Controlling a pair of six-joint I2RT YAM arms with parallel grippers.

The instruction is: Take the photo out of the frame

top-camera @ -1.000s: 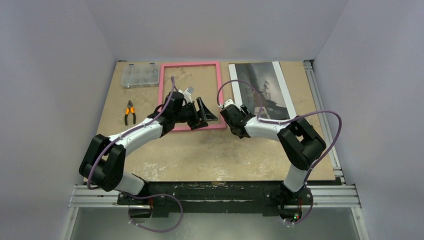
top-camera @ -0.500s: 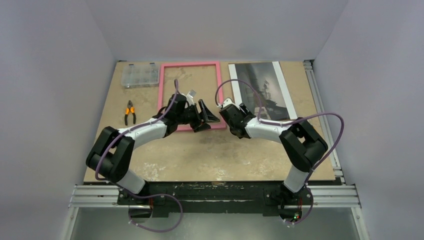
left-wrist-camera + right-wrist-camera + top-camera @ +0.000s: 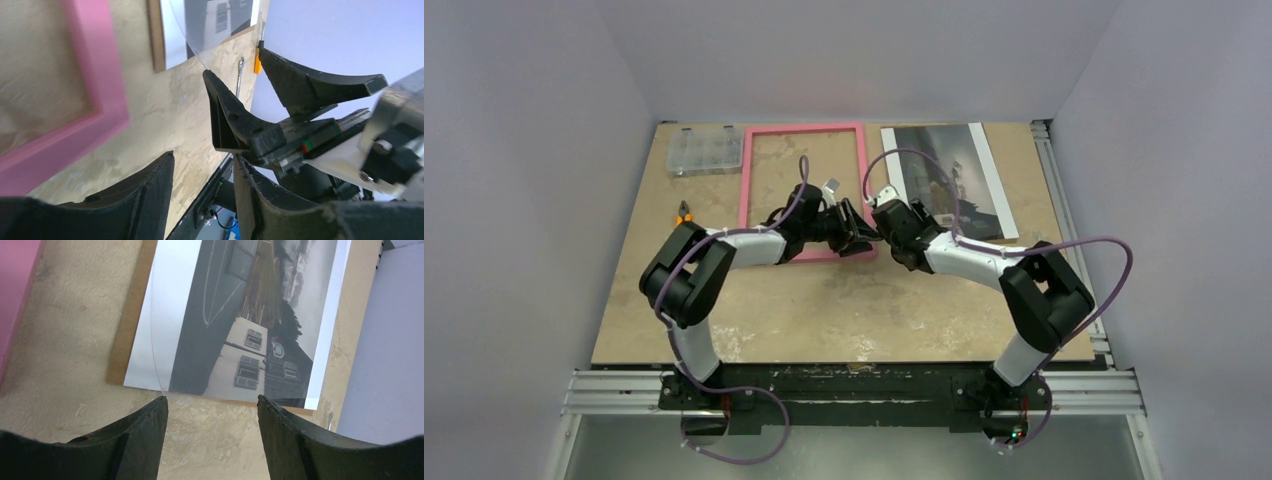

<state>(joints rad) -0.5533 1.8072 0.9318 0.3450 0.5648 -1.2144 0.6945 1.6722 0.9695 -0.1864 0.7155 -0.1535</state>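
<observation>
Where the two arms meet by the frame's (image 3: 749,190) near right corner, left claw (image 3: 202,156): jaws apart with nothing between them, hanging over bare counter (image 3: 844,300) just off that corner.
Right claw (image 3: 212,399): jaws parted with a thin clear sheet held between them, just beside the left claw, pointed toward the photo's near edge.
Photo (image 3: 250,315): out of the frame, lying flat and face up on the brown backing board (image 3: 132,325), right of the frame; a strip of board shows along one long edge.
Frame: flat on the counter, empty, the counter surface showing through its opening.
Compartment box (image 3: 704,150): clear, far left, just beside the frame.
Pliers (image 3: 684,210): orange-handled, mostly hidden behind the left arm.
</observation>
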